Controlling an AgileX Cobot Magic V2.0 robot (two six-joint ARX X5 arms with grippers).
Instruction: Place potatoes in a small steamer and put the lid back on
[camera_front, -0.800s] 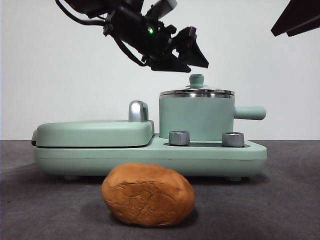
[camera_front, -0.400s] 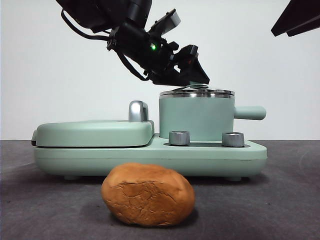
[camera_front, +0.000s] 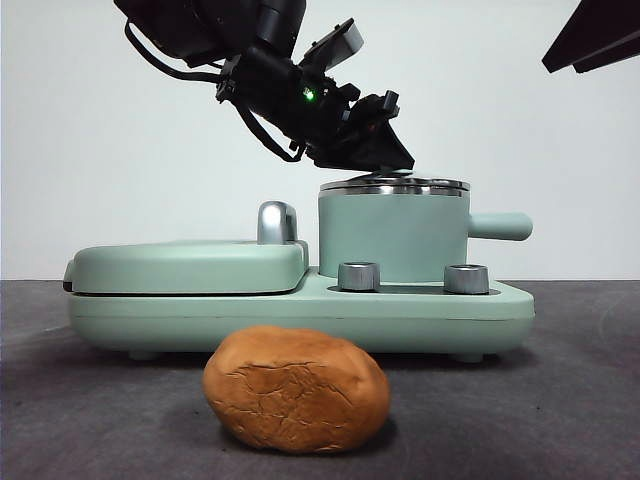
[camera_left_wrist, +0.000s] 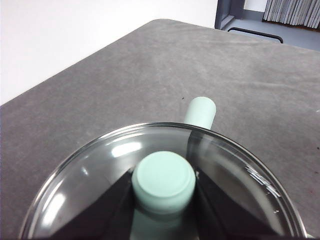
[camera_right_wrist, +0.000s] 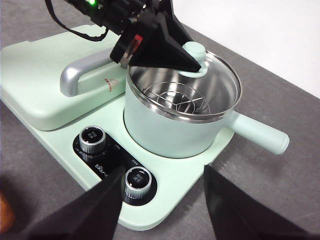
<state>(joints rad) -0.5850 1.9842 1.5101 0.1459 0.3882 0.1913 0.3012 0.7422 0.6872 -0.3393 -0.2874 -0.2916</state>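
Note:
The orange-brown potato (camera_front: 296, 388) lies on the dark table in front of the appliance. The mint-green small steamer (camera_front: 392, 235) stands on the appliance's right side, and its glass lid (camera_front: 394, 184) rests flat on the steel rim. My left gripper (camera_front: 385, 155) reaches down from the upper left and is shut on the lid's green knob (camera_left_wrist: 163, 182), one black jaw pressed against each side. Through the glass lid (camera_right_wrist: 220, 75) a steel rack shows inside the steamer (camera_right_wrist: 170, 130). My right gripper (camera_right_wrist: 164, 172) hangs open above the appliance's front, holding nothing.
A flat mint-green griddle cover (camera_front: 190, 265) with a silver handle (camera_front: 276, 222) fills the appliance's left half. Two steel dials (camera_front: 359, 276) (camera_front: 466, 278) sit on the base below the steamer. The steamer's stubby handle (camera_front: 500, 225) sticks out to the right.
My left gripper came down from above the lid onto its knob, and its jaws drew in around the knob. The potato and the lid stayed put.

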